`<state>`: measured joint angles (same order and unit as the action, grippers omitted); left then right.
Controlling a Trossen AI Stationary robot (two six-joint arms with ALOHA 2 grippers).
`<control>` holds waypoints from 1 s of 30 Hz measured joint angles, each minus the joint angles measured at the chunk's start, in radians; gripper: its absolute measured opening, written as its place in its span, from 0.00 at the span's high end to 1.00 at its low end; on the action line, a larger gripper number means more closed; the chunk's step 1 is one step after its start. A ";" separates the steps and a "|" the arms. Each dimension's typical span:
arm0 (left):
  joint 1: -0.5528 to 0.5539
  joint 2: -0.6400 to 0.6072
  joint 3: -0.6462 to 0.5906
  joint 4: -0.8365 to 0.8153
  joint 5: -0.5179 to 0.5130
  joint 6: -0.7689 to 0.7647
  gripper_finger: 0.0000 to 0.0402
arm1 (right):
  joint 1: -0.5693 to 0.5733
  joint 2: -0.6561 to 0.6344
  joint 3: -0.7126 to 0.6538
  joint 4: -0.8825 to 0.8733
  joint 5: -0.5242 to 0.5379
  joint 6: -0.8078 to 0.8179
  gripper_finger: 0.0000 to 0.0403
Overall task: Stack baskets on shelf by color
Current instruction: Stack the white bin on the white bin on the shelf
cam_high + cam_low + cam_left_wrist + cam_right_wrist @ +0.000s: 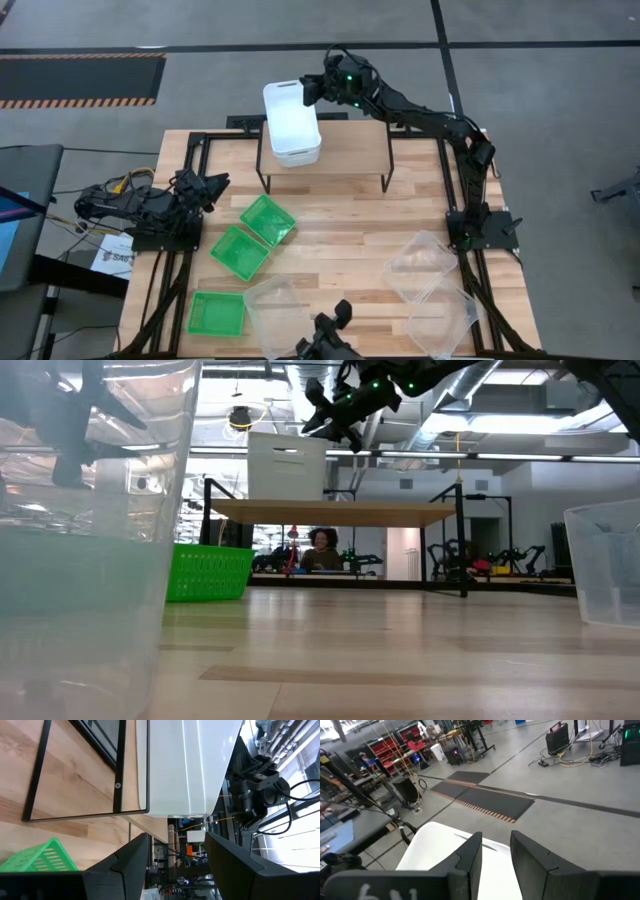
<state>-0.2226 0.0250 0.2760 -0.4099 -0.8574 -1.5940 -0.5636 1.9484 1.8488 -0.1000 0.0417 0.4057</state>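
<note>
A stack of nested white baskets stands by its bottom on the left part of the shelf's wooden top. My right gripper grips the rim at the stack's far right end. Three green baskets lie on the table near the left. Three clear baskets lie along the near side. My left gripper waits open at the table's left edge.
The shelf's right half is bare wood, and its thin black legs stand on the table. One clear basket sits right in front of the low camera. A green basket shows under the shelf's left. A person sits far behind.
</note>
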 joint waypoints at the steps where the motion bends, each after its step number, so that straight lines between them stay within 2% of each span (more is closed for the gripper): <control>1: 0.000 0.000 0.000 0.000 0.000 -0.001 0.54 | 0.000 0.000 0.000 -0.010 0.001 0.000 0.69; 11: 0.000 0.000 0.000 0.000 0.005 -0.004 0.54 | 0.033 -0.037 -0.003 -0.030 -0.044 -0.011 0.69; 15: 0.000 0.000 0.000 -0.001 0.005 -0.004 0.54 | 0.073 -0.104 -0.006 -0.050 -0.082 -0.134 0.69; 20: 0.000 0.000 0.000 0.000 0.004 0.012 0.54 | 0.133 -0.167 -0.002 -0.167 -0.112 -0.319 0.69; 24: 0.000 0.000 0.000 0.000 0.004 0.015 0.54 | 0.193 -0.165 -0.004 -0.287 -0.206 -0.478 0.67; 27: 0.000 0.000 0.000 0.000 0.004 0.026 0.54 | 0.235 -0.157 -0.004 -0.375 -0.207 -0.543 0.65; 30: 0.000 0.000 0.000 -0.001 0.005 0.038 0.54 | 0.268 -0.123 -0.003 -0.369 -0.113 -0.585 0.60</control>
<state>-0.2226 0.0254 0.2760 -0.4110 -0.8528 -1.5562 -0.2955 1.8254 1.8456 -0.4686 -0.0718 -0.1791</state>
